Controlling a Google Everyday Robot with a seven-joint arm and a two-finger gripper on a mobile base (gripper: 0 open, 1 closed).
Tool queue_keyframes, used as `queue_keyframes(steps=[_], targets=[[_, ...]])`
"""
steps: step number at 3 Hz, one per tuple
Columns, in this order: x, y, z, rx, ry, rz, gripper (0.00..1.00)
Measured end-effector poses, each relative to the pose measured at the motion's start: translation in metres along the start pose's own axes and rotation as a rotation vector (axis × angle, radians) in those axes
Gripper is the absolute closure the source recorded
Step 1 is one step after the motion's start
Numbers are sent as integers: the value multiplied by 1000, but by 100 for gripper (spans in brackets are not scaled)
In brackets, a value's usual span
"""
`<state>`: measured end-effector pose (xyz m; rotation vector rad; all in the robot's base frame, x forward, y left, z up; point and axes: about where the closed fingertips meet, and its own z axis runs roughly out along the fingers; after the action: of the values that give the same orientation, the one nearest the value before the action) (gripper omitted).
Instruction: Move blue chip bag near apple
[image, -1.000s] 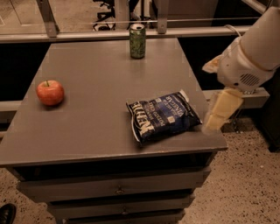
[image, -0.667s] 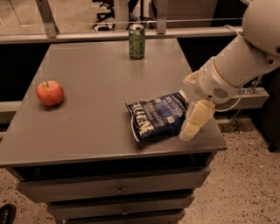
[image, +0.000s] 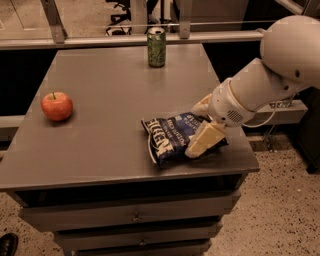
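Note:
The blue chip bag (image: 169, 138) lies flat on the grey table (image: 110, 95) near its front right corner, white lettering up. The red apple (image: 56, 106) sits far to the left, near the table's left edge, well apart from the bag. My gripper (image: 200, 124) reaches in from the right on a white arm (image: 270, 80) and is down at the bag's right end. Its two cream fingers (image: 205, 140) are spread, one at the back of the bag's right end and one at the front. It is open, and the bag rests on the table.
A green drink can (image: 156, 47) stands upright at the table's back edge. Drawers (image: 135, 217) sit under the tabletop. A rail and glass partition run behind the table. A dark shoe (image: 7, 244) shows on the floor at the bottom left.
My gripper has moved left and down from beside the table's right edge onto the right end of the chip bag. The bag, apple and can have not moved.

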<state>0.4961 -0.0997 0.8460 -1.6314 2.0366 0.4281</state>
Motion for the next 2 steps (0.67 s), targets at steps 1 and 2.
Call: queue_keyframes(steps=[1, 2], targets=[[-8, -3, 3, 0, -38, -5, 57], [-17, -9, -3, 12, -63, -22, 82]])
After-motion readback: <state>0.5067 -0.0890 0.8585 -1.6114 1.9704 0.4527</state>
